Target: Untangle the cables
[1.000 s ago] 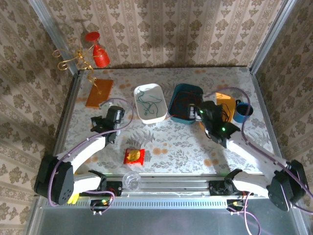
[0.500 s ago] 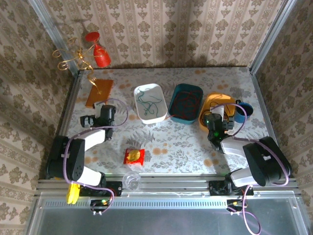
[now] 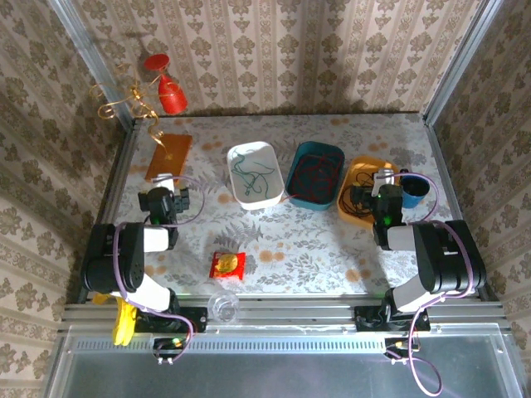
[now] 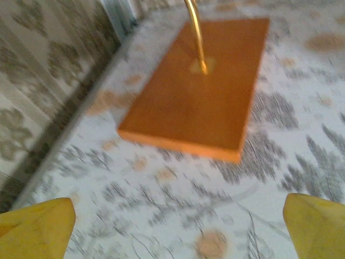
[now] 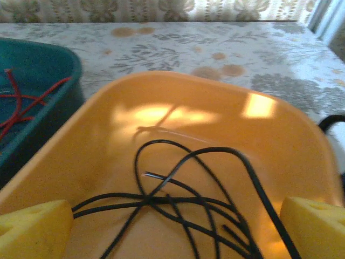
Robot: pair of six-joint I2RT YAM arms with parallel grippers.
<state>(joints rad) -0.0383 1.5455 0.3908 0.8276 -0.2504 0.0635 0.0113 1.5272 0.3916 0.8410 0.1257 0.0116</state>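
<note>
Both left hand (image 4: 175, 229) and right hand (image 5: 175, 226) hover low, spread wide.

The orange tray (image 5: 215, 97) looks like glossy plastic, the black cable (image 5: 161, 200) smooth-sheathed, the orange board (image 4: 188, 102) matt.

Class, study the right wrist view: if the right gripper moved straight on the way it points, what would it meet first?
Probably the black cable lying in the orange tub, just ahead of the open fingers; depth is hard to judge.
</note>
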